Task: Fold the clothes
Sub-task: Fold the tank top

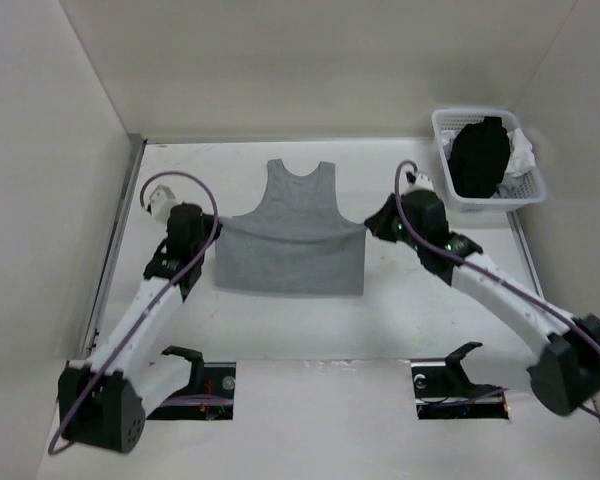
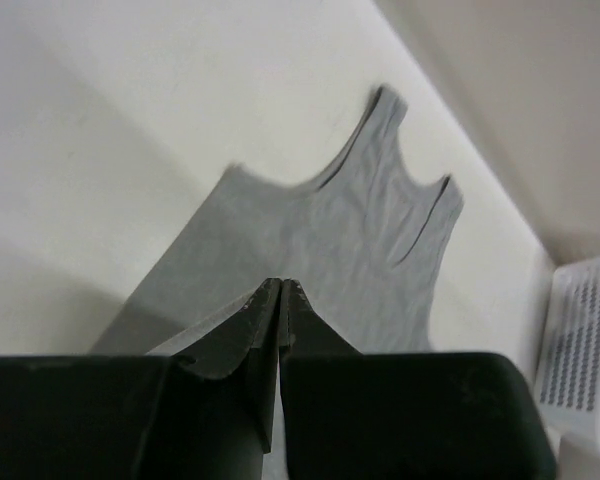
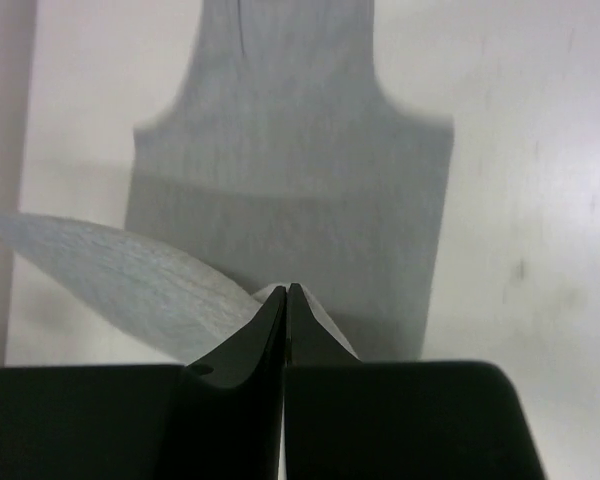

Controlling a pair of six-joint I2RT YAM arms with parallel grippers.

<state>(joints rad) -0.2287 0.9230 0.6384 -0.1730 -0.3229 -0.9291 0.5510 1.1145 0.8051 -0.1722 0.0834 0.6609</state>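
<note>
- Left claw [image 2: 280,287] and right claw [image 3: 286,291] are each clenching a lifted edge of the grey shirt [image 1: 298,215].
- Uneven pulling could be skewing the fold, or working the fabric free.

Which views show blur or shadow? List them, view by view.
Top external: even light, no glare on the grey shirt. Left wrist: left gripper dark, blurred up close; shadow on the table. Right wrist: shirt soft, a shadow band across it.
</note>
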